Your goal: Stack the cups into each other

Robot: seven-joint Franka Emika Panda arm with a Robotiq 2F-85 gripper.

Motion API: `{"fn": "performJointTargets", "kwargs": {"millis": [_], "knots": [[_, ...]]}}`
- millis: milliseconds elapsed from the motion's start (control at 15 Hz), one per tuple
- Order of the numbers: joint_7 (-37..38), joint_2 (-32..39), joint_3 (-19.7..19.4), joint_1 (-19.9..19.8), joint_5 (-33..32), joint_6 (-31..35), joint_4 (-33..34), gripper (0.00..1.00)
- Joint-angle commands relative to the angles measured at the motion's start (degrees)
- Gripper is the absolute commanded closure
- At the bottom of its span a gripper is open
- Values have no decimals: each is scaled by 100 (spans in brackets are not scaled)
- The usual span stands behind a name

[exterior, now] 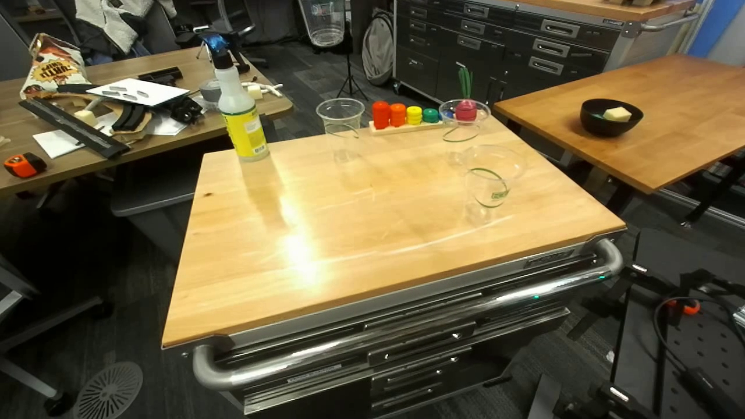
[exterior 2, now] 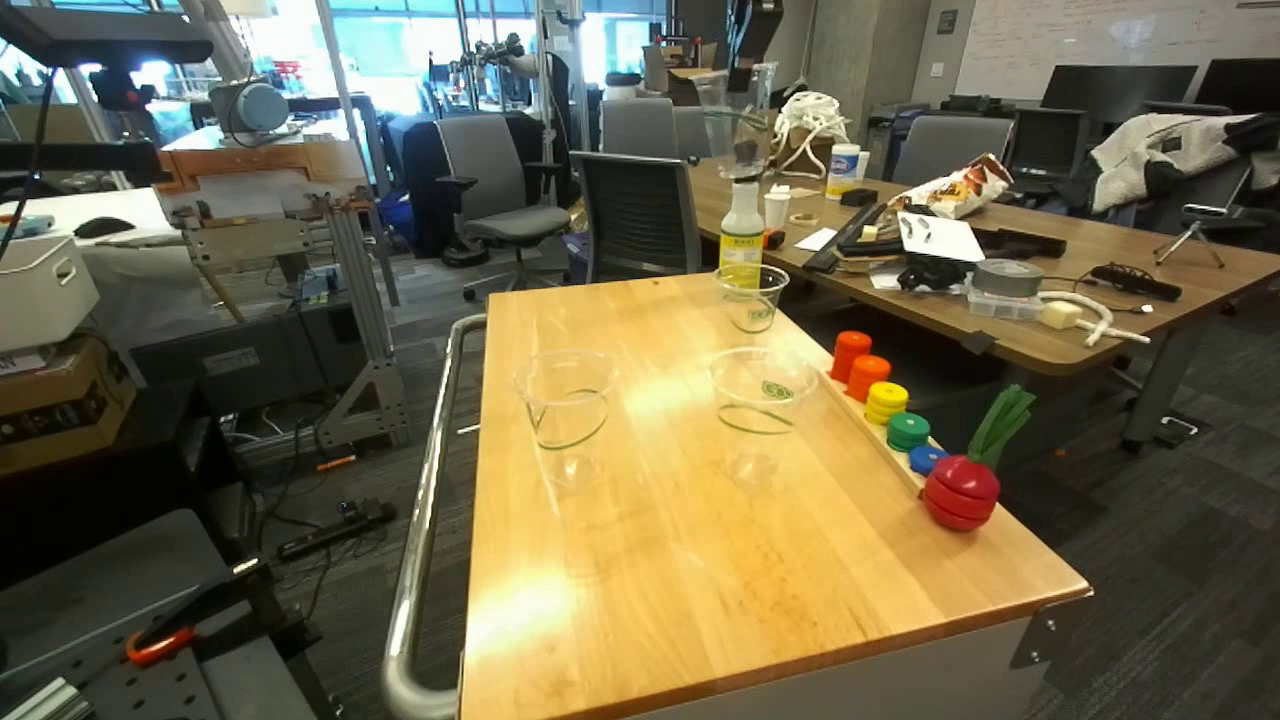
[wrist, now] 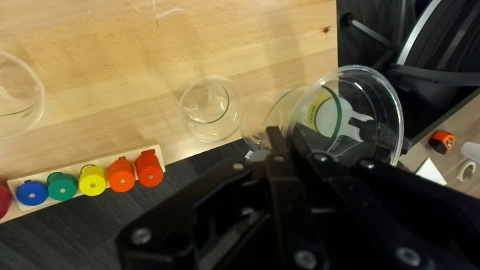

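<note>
Currently, claw: at 6 o'clock in the wrist view, jaws close together, nipping the wall of the held cup; which half sits inside it, cannot tell.
Held cup: clear, in the air, base downward in both exterior views.
Cup A: upright on the worktop.
Cup B: upright on the worktop, 3 o'clock from cup A in an exterior view, apart.
Cup C: same view, upright, 5 o'clock from cup B, apart.
Spray bottle: on the worktop, 9 o'clock from cup A; fill unclear.
Black bowl: on the side table, 2 o'clock from cup C, pale block inside.
</note>
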Motion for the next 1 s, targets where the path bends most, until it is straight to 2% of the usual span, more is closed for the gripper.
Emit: {"fn": "performJointTargets", "kwargs": {"millis": [0, 467, 933], "knots": [[199, 691, 10, -98, 101, -211, 706, 98], [400, 1524, 11, -204, 54, -327, 1295, 98], [327, 1470, 76, -273, 118, -629, 1117, 98]]}}
